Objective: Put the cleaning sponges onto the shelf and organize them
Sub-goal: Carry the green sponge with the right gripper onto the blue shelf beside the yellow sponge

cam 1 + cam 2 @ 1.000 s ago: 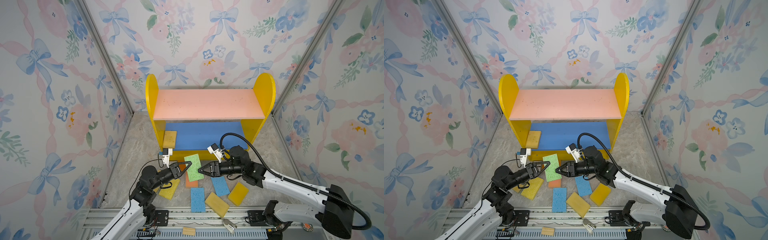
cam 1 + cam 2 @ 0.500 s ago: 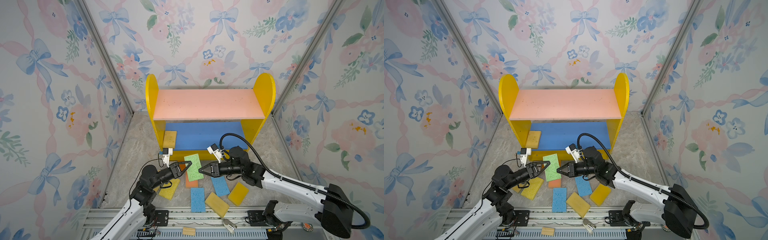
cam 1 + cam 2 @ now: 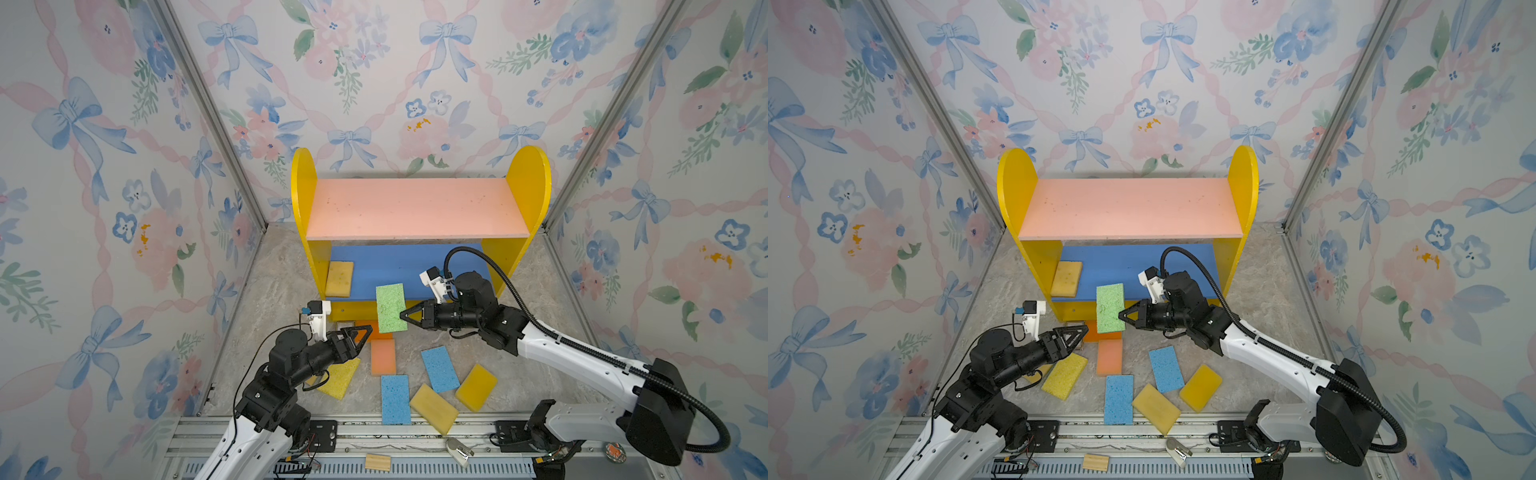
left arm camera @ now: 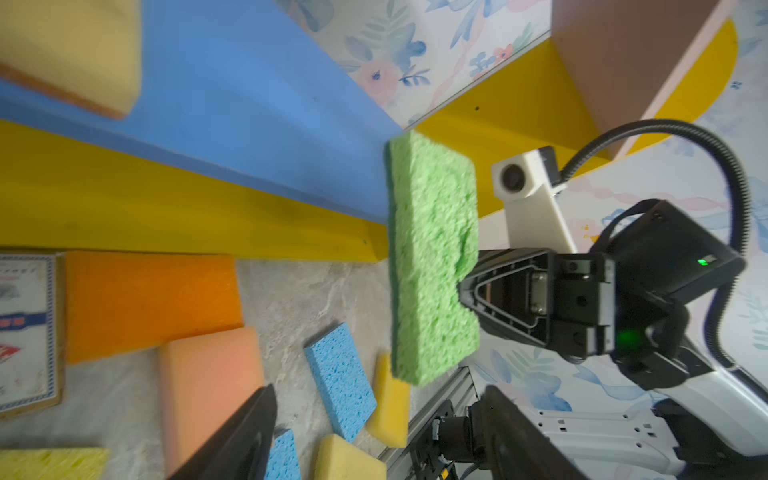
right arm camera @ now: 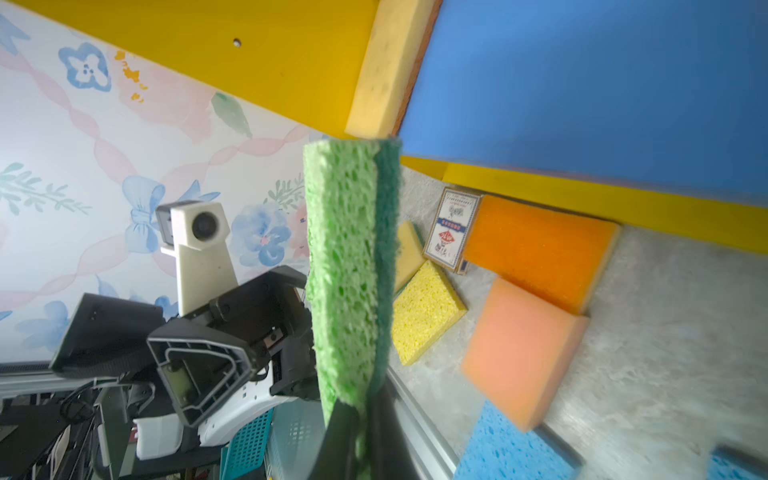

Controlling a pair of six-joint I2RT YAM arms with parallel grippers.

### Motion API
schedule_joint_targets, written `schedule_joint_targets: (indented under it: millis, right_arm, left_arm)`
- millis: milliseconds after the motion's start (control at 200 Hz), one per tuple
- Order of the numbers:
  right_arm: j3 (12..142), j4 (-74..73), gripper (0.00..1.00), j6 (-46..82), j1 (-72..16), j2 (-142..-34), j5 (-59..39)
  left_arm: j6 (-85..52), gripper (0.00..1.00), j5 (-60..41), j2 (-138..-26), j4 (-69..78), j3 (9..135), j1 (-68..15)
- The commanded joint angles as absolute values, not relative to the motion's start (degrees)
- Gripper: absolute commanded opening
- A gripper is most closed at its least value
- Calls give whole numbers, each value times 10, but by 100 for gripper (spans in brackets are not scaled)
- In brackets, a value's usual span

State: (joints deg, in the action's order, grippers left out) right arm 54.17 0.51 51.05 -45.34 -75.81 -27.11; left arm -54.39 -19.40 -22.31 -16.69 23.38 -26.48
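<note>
The cleaning sponges (image 3: 395,399) are mostly lying loose on the table (image 3: 282,299) in front of the shelf (image 3: 528,183), so the task is looking barely begun. Only one mustard sponge (image 3: 339,278) is sitting on the blue lower board (image 3: 399,266), at its left end, and the pink upper board (image 3: 415,208) is bare. The right pincer (image 3: 405,314) is clamping the green sponge (image 3: 390,307) by one long edge, holding it in the air at the shelf's front lip. The left pincer (image 3: 365,337) is standing wide open and empty, just beside that sponge but apart from it. The lower board is offering open room right of the mustard sponge. The overhanging pink board and the card box (image 5: 451,228) by the shelf's yellow front edge are probably narrowing the way in.
</note>
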Motion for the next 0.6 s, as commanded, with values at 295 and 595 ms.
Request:
schedule_joint_targets:
  millis: [295, 595]
  right_arm:
    - [652, -43, 6, 575, -450, -909, -211]
    - [740, -42, 7, 586, -445, -1006, -206]
  left_arm:
    - [-555, 98, -111, -276, -276, 209, -261]
    - [-554, 98, -120, -255, -281, 201, -261]
